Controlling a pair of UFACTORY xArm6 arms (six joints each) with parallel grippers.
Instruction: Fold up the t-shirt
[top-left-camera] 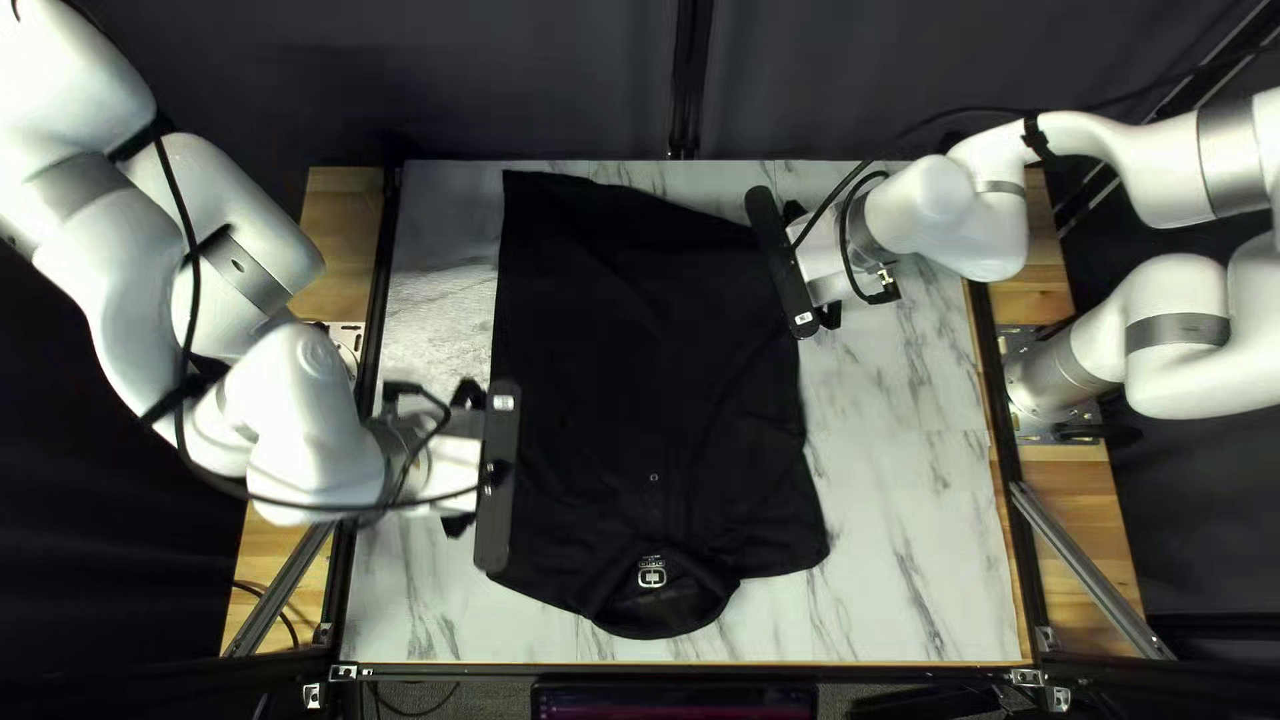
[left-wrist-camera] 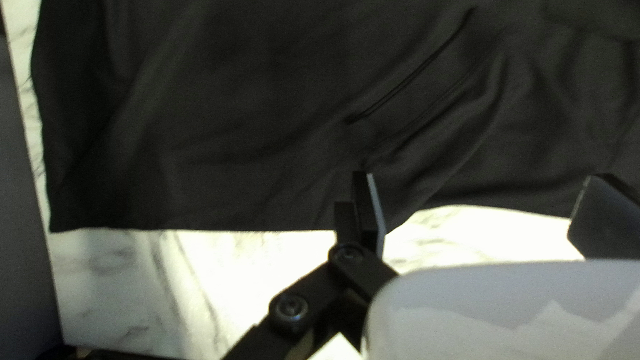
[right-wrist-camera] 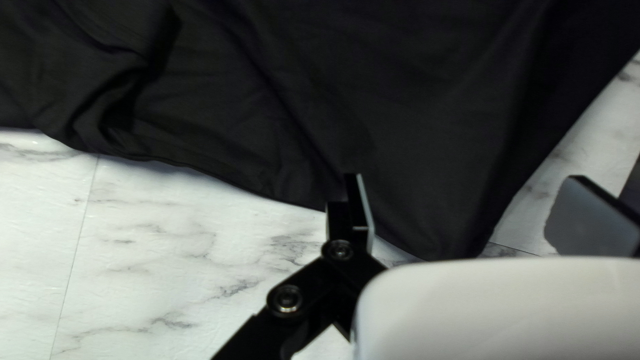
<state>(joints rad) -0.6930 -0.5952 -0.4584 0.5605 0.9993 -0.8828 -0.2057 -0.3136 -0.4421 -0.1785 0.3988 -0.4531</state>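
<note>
Marbled tabletop flanks the black t-shirt, wider toward my right arm's base.

My matt black cloth shirt lies on a smooth, glossy, marble-look bench with wooden side strips.

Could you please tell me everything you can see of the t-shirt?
The t-shirt is plain black, soft-looking fabric, spread roughly flat with some creases. Its neck opening, with a small pale mark inside, points toward the near edge of the table; the opposite end slants. Parts of its edge lie below the open fingers of the left gripper and the right gripper; neither grips it. Whether either touches it, I cannot tell.
</note>
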